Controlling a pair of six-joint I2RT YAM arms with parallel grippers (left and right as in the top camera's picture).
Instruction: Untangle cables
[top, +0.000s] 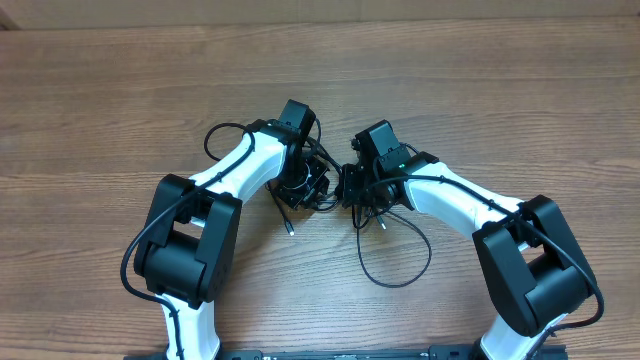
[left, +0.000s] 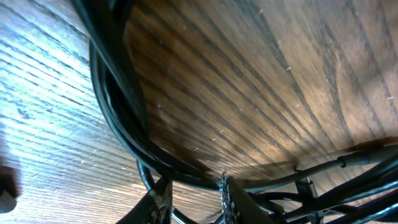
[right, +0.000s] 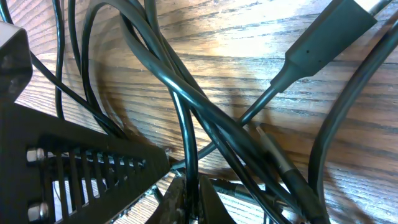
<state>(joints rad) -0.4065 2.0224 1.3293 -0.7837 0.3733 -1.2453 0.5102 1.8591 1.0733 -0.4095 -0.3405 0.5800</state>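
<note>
the cables (right: 188, 143) lie knotted on the table (top: 100, 100), 1 loop trailing toward the near edge. right gripper (right: 191, 208) clamps 1 strand; left gripper (left: 196, 202) sits half-apart at another, grasp unclear. seemingly mid-separation: next, draw the clamped strand outward, slowly.

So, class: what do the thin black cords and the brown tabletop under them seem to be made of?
Thin black cords: probably rubber or plastic sheathing, smooth and slightly glossy; light streaks run along them. Brown tabletop: wood or wood-look laminate; grain lines show.
</note>
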